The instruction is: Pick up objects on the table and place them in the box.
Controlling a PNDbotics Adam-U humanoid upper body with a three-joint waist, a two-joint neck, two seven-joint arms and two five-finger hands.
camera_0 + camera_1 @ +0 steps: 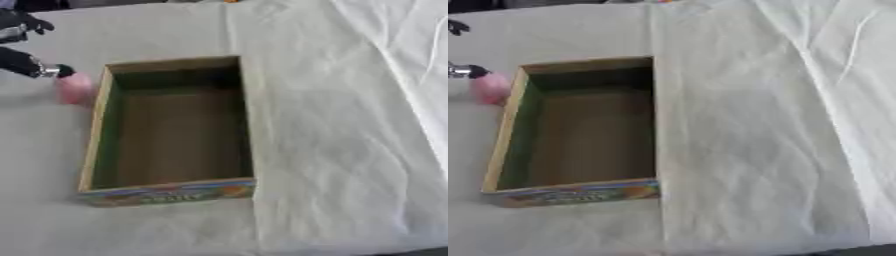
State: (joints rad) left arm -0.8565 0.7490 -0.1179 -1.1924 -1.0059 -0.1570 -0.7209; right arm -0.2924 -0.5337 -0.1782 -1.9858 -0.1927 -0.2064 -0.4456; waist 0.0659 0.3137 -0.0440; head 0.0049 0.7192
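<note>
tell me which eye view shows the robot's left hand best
The left eye view: the left hand shows at the upper left edge, its fingers reaching the pink object beside the box. The right eye view catches only its fingertips.

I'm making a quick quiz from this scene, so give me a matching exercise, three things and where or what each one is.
Things:
1. pink object
2. box
3. left hand

Descriptions:
A. open-topped, nothing inside
B. upper left corner of the view
C. on the cloth just outside the box's left wall

Pairs: 1-C, 2-A, 3-B
</note>
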